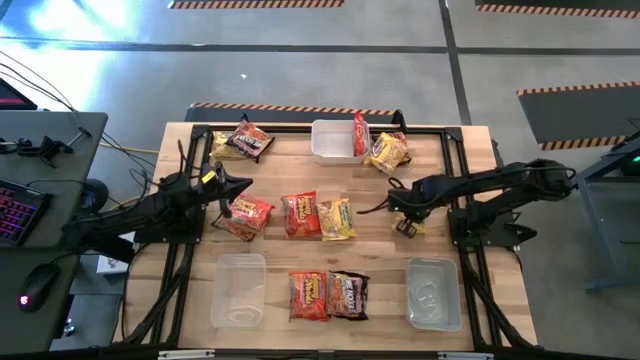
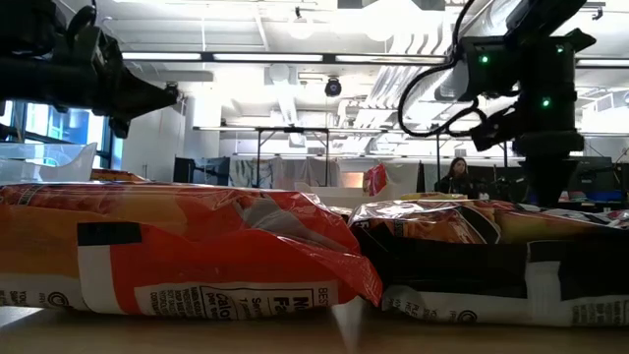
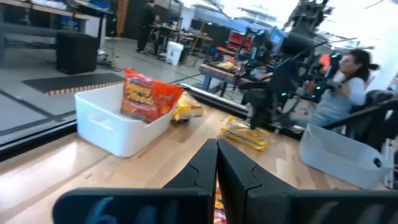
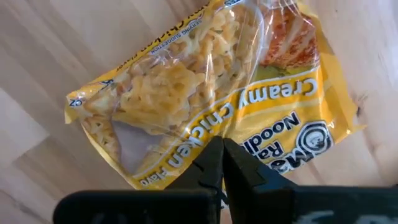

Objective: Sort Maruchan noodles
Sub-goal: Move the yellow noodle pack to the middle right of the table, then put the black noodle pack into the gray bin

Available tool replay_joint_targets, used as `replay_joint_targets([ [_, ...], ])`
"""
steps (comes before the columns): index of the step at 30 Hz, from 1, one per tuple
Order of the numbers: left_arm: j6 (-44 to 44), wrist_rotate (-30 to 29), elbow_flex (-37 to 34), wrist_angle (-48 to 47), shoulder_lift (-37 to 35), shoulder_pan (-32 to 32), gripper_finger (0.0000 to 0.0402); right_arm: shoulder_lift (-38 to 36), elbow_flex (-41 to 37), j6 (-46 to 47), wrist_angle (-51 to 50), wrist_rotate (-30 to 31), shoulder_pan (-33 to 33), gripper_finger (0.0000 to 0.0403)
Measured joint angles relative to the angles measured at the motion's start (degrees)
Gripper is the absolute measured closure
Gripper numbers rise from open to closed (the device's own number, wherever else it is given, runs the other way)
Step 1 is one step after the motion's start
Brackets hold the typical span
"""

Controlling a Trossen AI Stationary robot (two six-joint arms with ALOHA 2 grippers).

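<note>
From the high view, I have the left hand [image 1: 243, 186] over the left-middle of the tabletop [image 1: 280, 160], just above a red packet [image 1: 247, 213]. The right hand [image 1: 405, 224] sits toward the right edge, over a yellow packet [image 1: 413, 228] I can barely see beneath it. Other packets lie in a middle pair, a front pair between two clear tubs [image 1: 239, 290], two at the back-left corner, and one yellow beside the white bin [image 1: 335, 142] at the back edge, which already holds a red one.

In the low view, two front packets [image 2: 177, 251] fill the foreground; both arms hang above, and I cannot judge either hand from here.

In the left wrist view, the left hand [image 3: 216, 165] is fully closed with nothing between its fingers, facing the white bin [image 3: 118, 121].

In the right wrist view, the right hand [image 4: 222, 160] is also closed tight, fingertips over the creamy-chicken packet [image 4: 205, 93]. Whether it pinches a fold of wrapper I cannot tell.

Risks, in my judgement: if the right hand has only a thin fold, the slick wrapper could slip out on lifting. If it has nothing, descending closed would merely push the packet. The crinkly film may also tear or crush the noodles.
</note>
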Motion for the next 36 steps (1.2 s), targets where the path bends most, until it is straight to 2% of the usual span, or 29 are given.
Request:
replay_joint_targets([
  [6,-0.14,-3.43,0.78,-0.34,5.29,0.0,0.0399,-11.06,0.15,-4.38,5.29,5.31,-0.07,0.0403],
  [10,0.96,-7.62,3.53,-0.13,11.46,0.04,0.0399,-16.76,-2.44,-9.51,18.56,7.31,-1.47,0.0403],
  [13,2.64,-13.07,6.1,-0.38,17.21,0.05,0.0399,-18.91,-5.43,-14.5,32.75,7.84,-2.93,0.0403],
  [17,5.16,-24.4,9.4,-0.42,25.87,0.07,0.0393,-18.37,-10.16,-20.43,51.58,5.68,-4.79,0.0403],
  [20,8.99,-28.45,11.93,-0.46,32.17,0.04,0.0373,-17.41,-12.57,-23.01,59.87,3.83,-5.83,0.0403],
  [29,15.4,-29.04,19.72,-0.48,51.5,0.11,0.0276,-16.85,-14.4,-24.33,62.49,3.49,-6.77,0.0403],
  [36,15.51,-33.24,24.39,-0.36,65.91,1.44,0.0216,-16.85,-14.4,-25.51,62.49,3.51,-6.75,0.0403],
])
